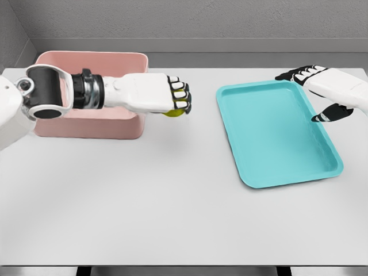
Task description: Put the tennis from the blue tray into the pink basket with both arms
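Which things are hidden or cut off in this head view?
- Tennis ball: mostly covered by the left hand.
- Pink basket: its inside is hidden by the left arm.
- Right hand: its arm is cut off by the picture's right edge, above the blue tray.

We see the left hand (172, 96) on a level, extended arm, fingers curled closed around a ball. The right hand (322, 92) is apart, fingers spread, thumb down.

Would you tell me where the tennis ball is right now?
In the head view, the tennis ball sits in the left hand, just right of the pink basket and left of the blue tray.
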